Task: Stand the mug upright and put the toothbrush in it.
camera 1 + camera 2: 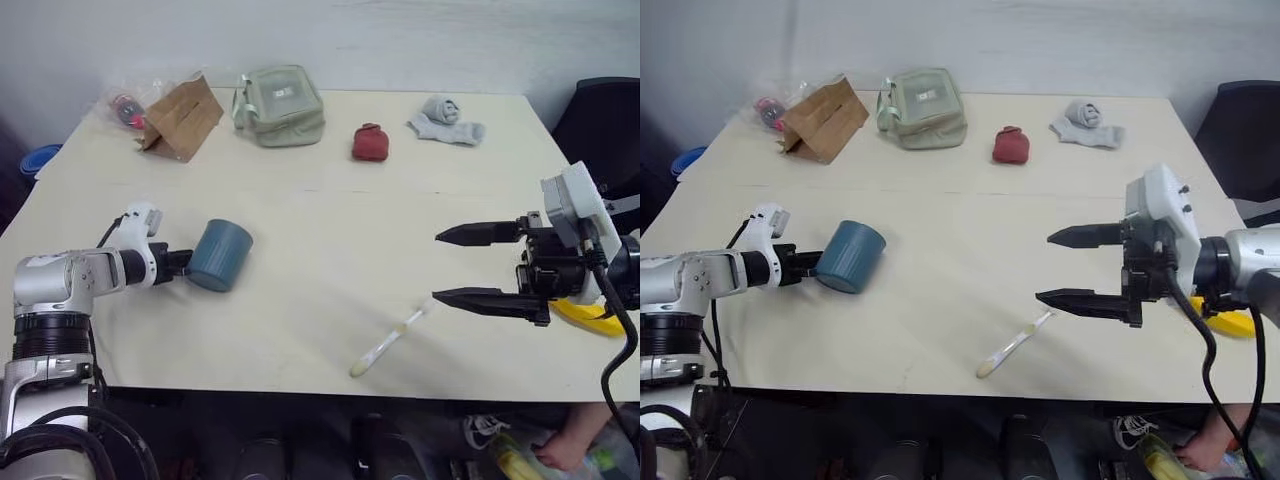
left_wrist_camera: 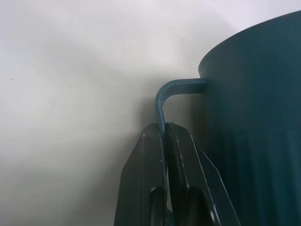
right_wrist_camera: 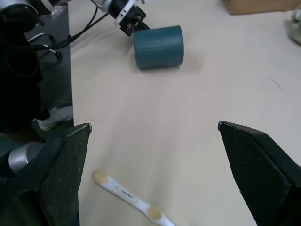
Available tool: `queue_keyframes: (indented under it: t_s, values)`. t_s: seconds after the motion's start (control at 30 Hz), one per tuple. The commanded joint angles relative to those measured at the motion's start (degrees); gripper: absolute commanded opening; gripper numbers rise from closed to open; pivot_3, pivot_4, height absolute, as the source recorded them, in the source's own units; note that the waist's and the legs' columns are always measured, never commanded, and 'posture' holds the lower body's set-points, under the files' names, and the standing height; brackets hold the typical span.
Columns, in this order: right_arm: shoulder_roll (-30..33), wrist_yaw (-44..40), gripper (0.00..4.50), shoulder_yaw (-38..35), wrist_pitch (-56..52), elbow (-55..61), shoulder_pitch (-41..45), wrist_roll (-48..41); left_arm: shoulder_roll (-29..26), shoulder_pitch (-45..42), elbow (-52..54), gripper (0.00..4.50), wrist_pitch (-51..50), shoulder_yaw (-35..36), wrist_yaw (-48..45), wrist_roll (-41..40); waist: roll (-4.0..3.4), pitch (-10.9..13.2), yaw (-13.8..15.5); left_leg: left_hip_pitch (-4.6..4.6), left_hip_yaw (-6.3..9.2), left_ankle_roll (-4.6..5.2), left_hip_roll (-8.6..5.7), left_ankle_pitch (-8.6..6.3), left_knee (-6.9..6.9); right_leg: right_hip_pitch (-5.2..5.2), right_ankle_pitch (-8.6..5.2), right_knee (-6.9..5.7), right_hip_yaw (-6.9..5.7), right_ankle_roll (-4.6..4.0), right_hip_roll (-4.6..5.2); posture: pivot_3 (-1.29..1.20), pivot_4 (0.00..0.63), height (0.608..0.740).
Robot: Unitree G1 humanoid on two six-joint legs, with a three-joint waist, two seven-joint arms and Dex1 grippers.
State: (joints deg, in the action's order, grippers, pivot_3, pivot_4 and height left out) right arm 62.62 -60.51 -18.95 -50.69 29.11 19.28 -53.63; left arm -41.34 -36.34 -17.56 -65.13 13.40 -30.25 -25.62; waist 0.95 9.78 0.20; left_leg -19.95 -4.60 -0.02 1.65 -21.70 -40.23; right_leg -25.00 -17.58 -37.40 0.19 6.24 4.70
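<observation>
The mug (image 1: pixel 219 255) lies on its side near the left edge of the tabletop (image 1: pixel 320 230), roughly midway between the front and back edges. The left gripper (image 2: pixel 164 134) has its two fingers pinched tight on the mug's thin loop handle (image 2: pixel 165 96) (the handle strip runs straight between the closed pads). The toothbrush (image 1: pixel 391 340) lies flat near the front edge, right of centre, angled with its cream end toward that edge. The right gripper (image 1: pixel 476 268) hovers above the tabletop near the right edge, fingers spread wide and holding nothing, just beside the toothbrush's bristle end. A yellow banana (image 1: pixel 590 315) lies at the right edge behind that gripper.
</observation>
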Motion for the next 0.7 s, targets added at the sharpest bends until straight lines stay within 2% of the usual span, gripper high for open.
queue_keyframes:
  t_s: [0.03,0.13,0.2,0.27,0.33,0.47,0.57,0.7]
  values:
    - [0.77,1.56,4.5,-2.11,1.25,-0.08,-2.37,2.6,3.62,0.86,7.89,0.01,2.09,3.8,4.1,-1.05,0.03,0.02,-0.02,-0.05,0.04,0.0,0.0,0.0,0.0,0.0,0.0,0.02,0.01,0.01,0.09,0.0,0.15,0.74]
    - [-0.14,3.4,4.5,-2.73,1.24,-1.07,-3.61,3.13,7.55,1.3,14.16,0.01,4.08,5.6,6.86,-1.79,0.17,0.1,0.05,-0.28,0.21,-0.06,0.0,0.03,-0.01,-0.12,0.02,-0.02,-0.02,0.04,0.25,0.0,0.15,0.74]
    - [-3.17,8.58,4.5,-2.82,2.17,-1.49,-4.85,5.35,19.98,-1.36,21.85,0.01,5.81,11.36,15.8,-7.02,0.21,0.11,0.15,-0.36,0.28,-0.08,0.01,0.03,0.0,-0.14,0.03,-0.02,-0.08,0.05,0.22,0.0,0.15,0.74]
    - [-6.89,14.09,4.5,-3.58,2.74,-0.35,-5.89,6.55,23.19,1.78,30.44,0.01,21.51,0.14,15.27,2.21,0.44,0.13,0.74,-0.46,0.37,-0.05,-0.01,0.01,-0.08,-0.09,0.07,0.06,-0.13,0.12,0.28,0.0,0.15,0.74]
    - [-8.92,16.55,4.5,-4.72,1.42,0.69,-6.24,4.97,24.71,4.12,32.64,0.01,31.83,-5.29,14.31,7.81,0.45,0.14,1.07,-0.55,0.31,-0.09,-0.02,-0.01,-0.07,-0.12,0.22,0.36,-0.17,0.32,0.06,0.0,0.15,0.74]
    - [-10.94,19.65,4.5,-5.96,-0.22,3.5,-7.86,1.83,29.17,5.29,27.53,0.01,47.35,-9.54,18.74,15.15,0.35,0.11,0.92,-0.43,-0.04,-0.07,-0.02,-0.01,0.05,-0.14,0.31,0.54,-0.07,0.38,-0.21,0.0,0.15,0.74]
    - [-11.36,21.39,4.5,-6.23,-0.61,4.76,-9.41,1.36,31.87,4.76,18.41,0.01,60.6,-14.15,21.38,22.1,0.35,0.11,1.19,-0.27,-0.1,0.0,-0.02,0.04,0.03,-0.04,0.34,0.64,-0.02,0.36,-0.26,0.0,0.15,0.74]
    - [-10.98,22.49,4.5,-7.13,-0.99,5.38,-10.28,0.23,33.41,5.29,10.07,0.01,69.22,-17.86,19.89,25.4,0.34,0.11,1.2,-0.23,-0.04,0.24,-0.02,0.18,0.05,0.31,0.71,1.11,-0.07,0.41,-0.28,0.0,0.15,0.74]
